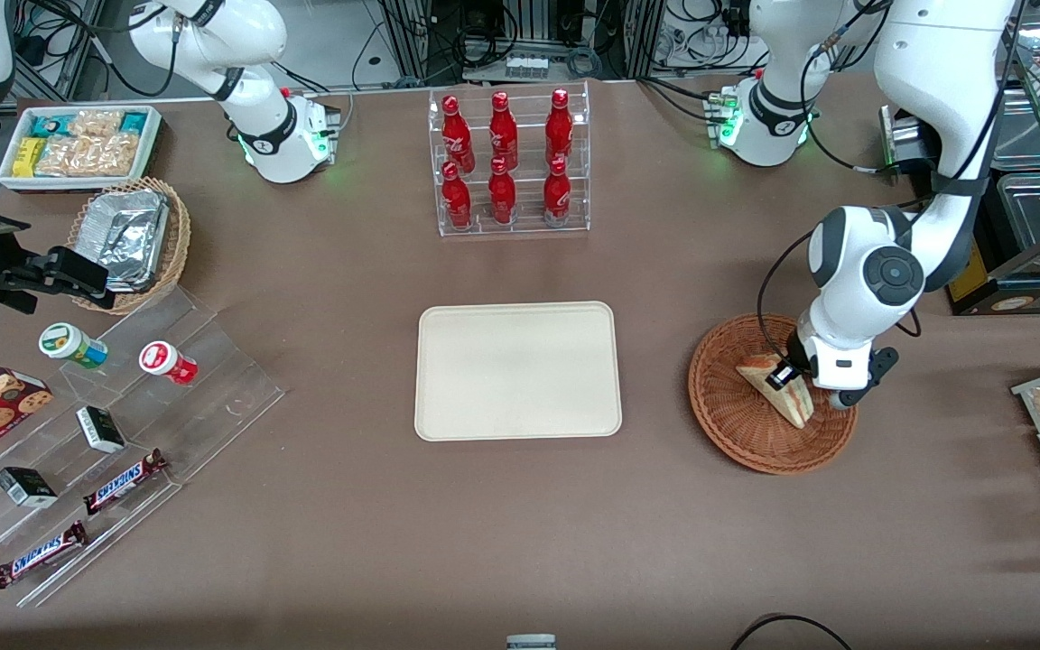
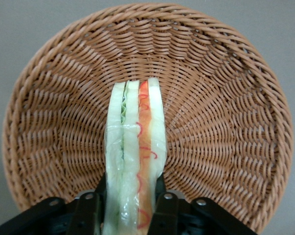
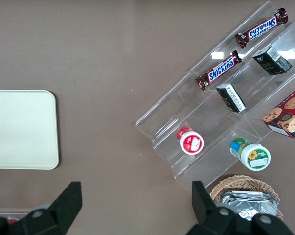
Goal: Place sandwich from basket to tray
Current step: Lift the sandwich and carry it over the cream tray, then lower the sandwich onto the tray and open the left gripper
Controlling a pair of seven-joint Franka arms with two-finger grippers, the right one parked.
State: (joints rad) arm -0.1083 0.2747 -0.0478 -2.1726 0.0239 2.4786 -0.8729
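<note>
The sandwich, a wrapped white-bread wedge with red, pink and green layers, stands on edge in the reddish-brown wicker basket toward the working arm's end of the table. My left gripper is over the basket and shut on the sandwich. In the left wrist view the sandwich runs between the two black fingers, which press on both its bread faces, with the basket under it. The cream tray lies beside the basket at mid-table, bare; it also shows in the right wrist view.
A clear rack of red bottles stands farther from the front camera than the tray. A clear stepped stand with snack bars and cups, a tan basket with foil containers and a white bin of snack packets lie toward the parked arm's end.
</note>
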